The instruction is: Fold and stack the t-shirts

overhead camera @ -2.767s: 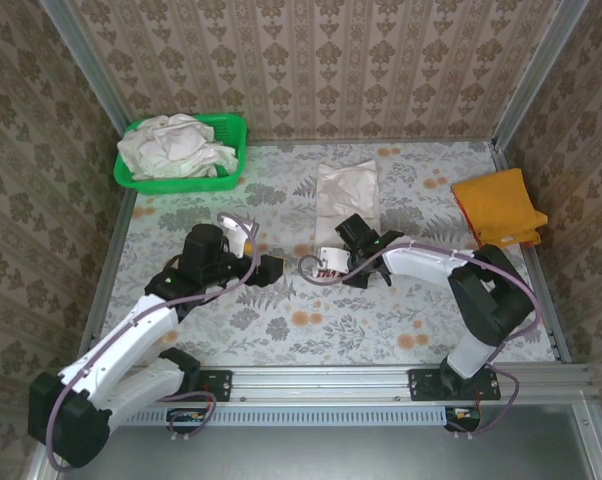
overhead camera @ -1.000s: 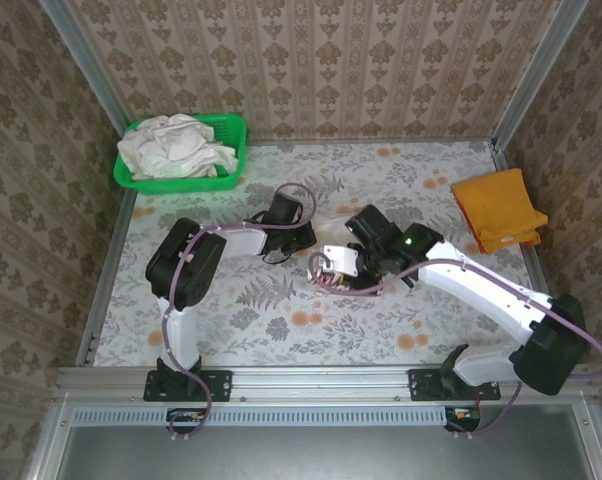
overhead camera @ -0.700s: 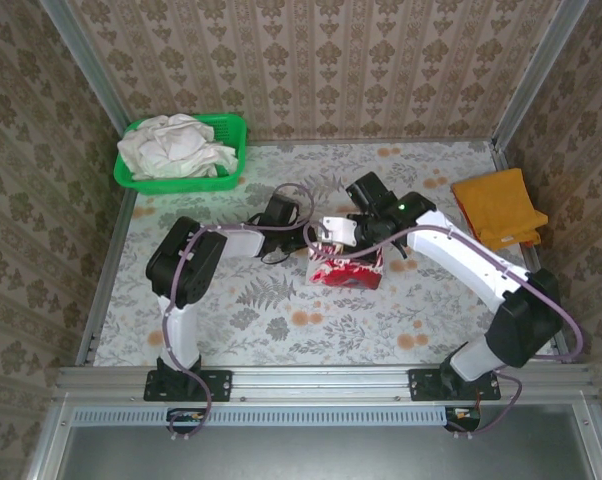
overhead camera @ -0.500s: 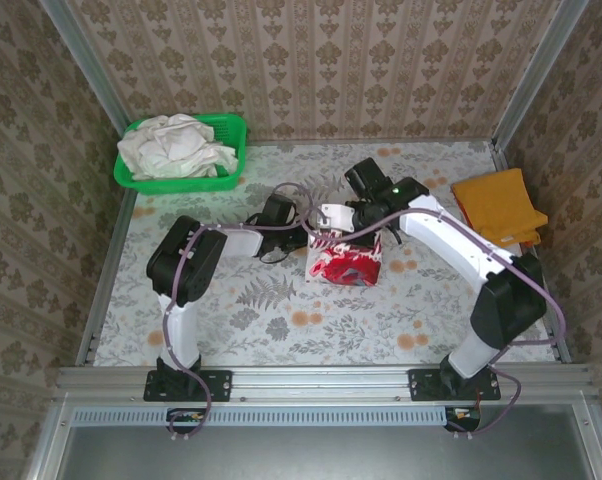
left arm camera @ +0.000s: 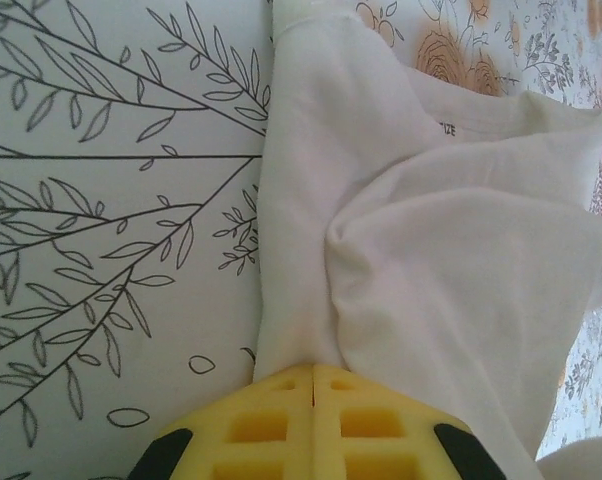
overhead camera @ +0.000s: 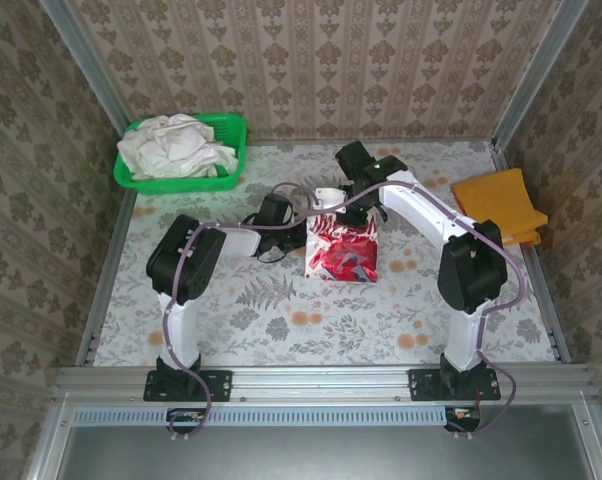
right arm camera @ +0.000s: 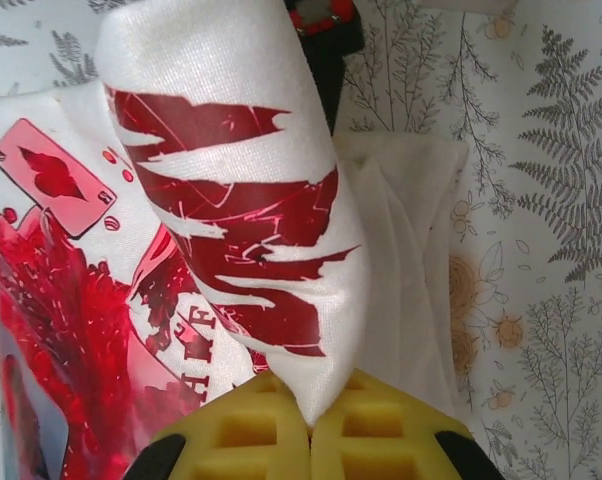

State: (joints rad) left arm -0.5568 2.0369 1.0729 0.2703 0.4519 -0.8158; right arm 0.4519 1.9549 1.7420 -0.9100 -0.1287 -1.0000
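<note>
the printed t-shirt (overhead camera: 343, 252) lies mid-worktop (overhead camera: 231, 300) as a rough rectangle, its red-and-white splashy face with a playing-card motif turned up. one printed fold is pinched in the closed right gripper (right arm camera: 309, 405), and an off-white edge in the closed left gripper (left arm camera: 312, 372). the orange t-shirt (overhead camera: 498, 207) lies folded at the right edge. the off-white t-shirts (overhead camera: 176, 147) sit crumpled in the green basket (overhead camera: 233, 130), far left.

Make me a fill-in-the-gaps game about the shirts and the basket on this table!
1. The basket holding the crumpled off-white shirts is ____.
2. The folded shirt on the right is ____.
3. The printed shirt in the middle is white and ____.
4. Counting the left gripper and the right gripper, ____ grippers pinch the printed shirt.

Missing words: green; orange; red; two.
</note>
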